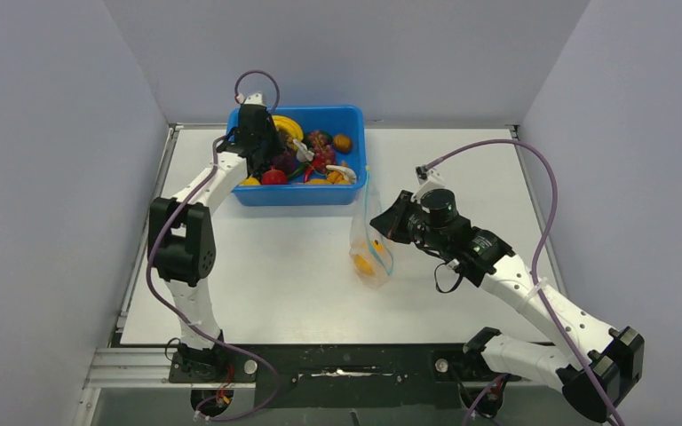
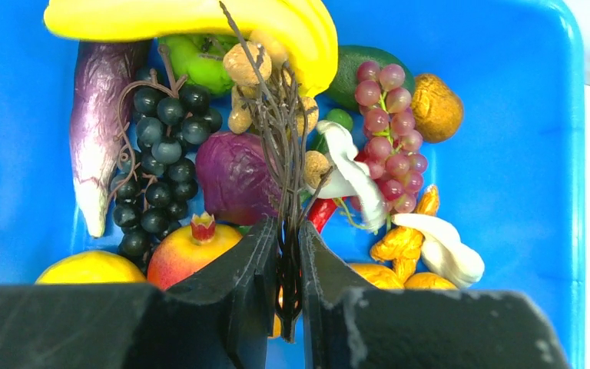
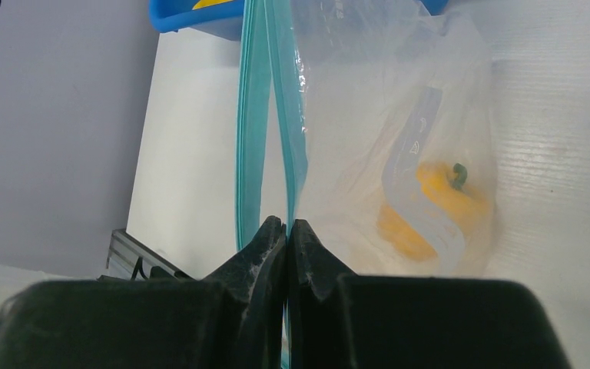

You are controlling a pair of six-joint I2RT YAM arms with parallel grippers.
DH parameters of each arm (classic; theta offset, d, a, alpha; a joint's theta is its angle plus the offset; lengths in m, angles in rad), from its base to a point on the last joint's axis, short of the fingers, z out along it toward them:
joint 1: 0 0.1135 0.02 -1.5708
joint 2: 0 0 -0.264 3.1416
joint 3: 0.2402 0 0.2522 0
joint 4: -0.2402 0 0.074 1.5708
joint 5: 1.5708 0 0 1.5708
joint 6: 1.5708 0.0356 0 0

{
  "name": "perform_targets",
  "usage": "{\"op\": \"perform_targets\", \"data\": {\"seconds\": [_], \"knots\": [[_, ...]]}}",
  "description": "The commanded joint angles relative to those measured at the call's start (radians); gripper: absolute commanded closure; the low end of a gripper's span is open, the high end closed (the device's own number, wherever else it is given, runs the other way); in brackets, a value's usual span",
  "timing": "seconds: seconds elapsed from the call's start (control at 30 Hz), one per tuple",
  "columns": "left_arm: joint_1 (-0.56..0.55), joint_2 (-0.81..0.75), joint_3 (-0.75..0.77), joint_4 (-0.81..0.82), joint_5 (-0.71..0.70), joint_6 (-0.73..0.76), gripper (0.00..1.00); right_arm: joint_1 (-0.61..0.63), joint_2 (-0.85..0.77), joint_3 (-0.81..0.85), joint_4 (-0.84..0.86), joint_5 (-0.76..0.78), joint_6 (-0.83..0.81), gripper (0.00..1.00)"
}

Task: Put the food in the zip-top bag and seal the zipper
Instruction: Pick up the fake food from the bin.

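My left gripper (image 2: 284, 246) hangs over the blue tub (image 2: 507, 154) and is shut on the dark twiggy stem (image 2: 276, 146) of a bunch of tan nut-like fruits (image 2: 246, 65). Below it lie the yellow bananas (image 2: 200, 19), reddish-purple grapes (image 2: 388, 138), dark grapes (image 2: 157, 161), an eggplant (image 2: 96, 123) and a pomegranate (image 2: 192, 254). My right gripper (image 3: 286, 227) is shut on one teal zipper strip (image 3: 288, 131) of the clear zip-top bag (image 3: 399, 115). The other strip (image 3: 250, 115) stands apart, so the mouth is open. A yellow piece (image 3: 438, 196) lies inside the bag.
The tub (image 1: 355, 120) stands at the back middle of the white table, with the left gripper (image 1: 271, 155) over its left part. The bag (image 1: 368, 257) hangs right of centre from the right gripper (image 1: 377, 222). Grey walls enclose the left, back and right.
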Motion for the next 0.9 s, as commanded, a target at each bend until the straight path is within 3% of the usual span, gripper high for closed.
{"op": "perform_targets", "data": {"seconds": [0.0,0.37,0.87], "knots": [[0.008,-0.103,-0.019,0.048,0.014,0.000,0.93,-0.007,0.005,0.007,0.050,-0.003,0.012,1.00],[0.007,-0.208,-0.075,0.001,-0.017,0.030,0.93,-0.006,0.028,0.019,0.050,-0.016,0.019,1.00],[0.007,-0.587,-0.294,0.002,0.266,-0.051,0.93,-0.018,0.149,0.129,0.100,-0.060,0.007,1.00]]}}
